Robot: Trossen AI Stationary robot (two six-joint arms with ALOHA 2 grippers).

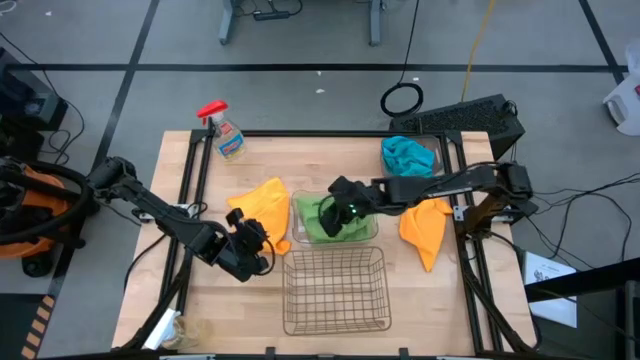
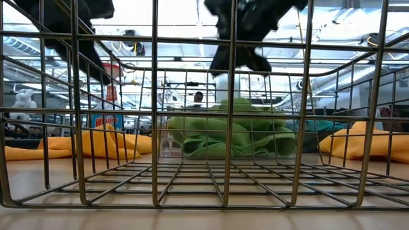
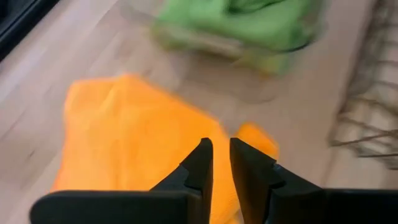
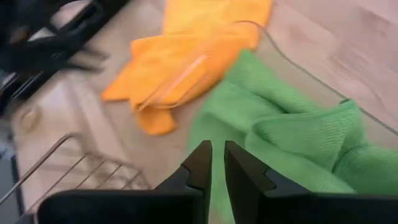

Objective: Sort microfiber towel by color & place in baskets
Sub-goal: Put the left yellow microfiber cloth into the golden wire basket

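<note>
Green microfiber towels (image 1: 322, 226) lie bunched in the clear basket (image 1: 373, 236) at the table's middle. My right gripper (image 1: 342, 212) (image 4: 217, 149) hangs just above them, fingers nearly together with nothing between. An orange towel (image 1: 262, 203) (image 3: 130, 137) lies flat on the table left of that basket. My left gripper (image 1: 266, 240) (image 3: 221, 146) hovers over its near edge, also nearly closed and holding nothing. A second orange towel (image 1: 424, 228) lies to the right. A teal towel (image 1: 406, 155) sits in the brown-tinted basket (image 1: 438, 150) at the far right. The wire basket (image 1: 335, 290) stands at the near edge.
A spray bottle with a red trigger (image 1: 224, 130) stands at the far left corner. Black rails (image 1: 192, 180) run along the table's left and right sides. Bare wood shows between the left rail and the wire basket and along the far edge.
</note>
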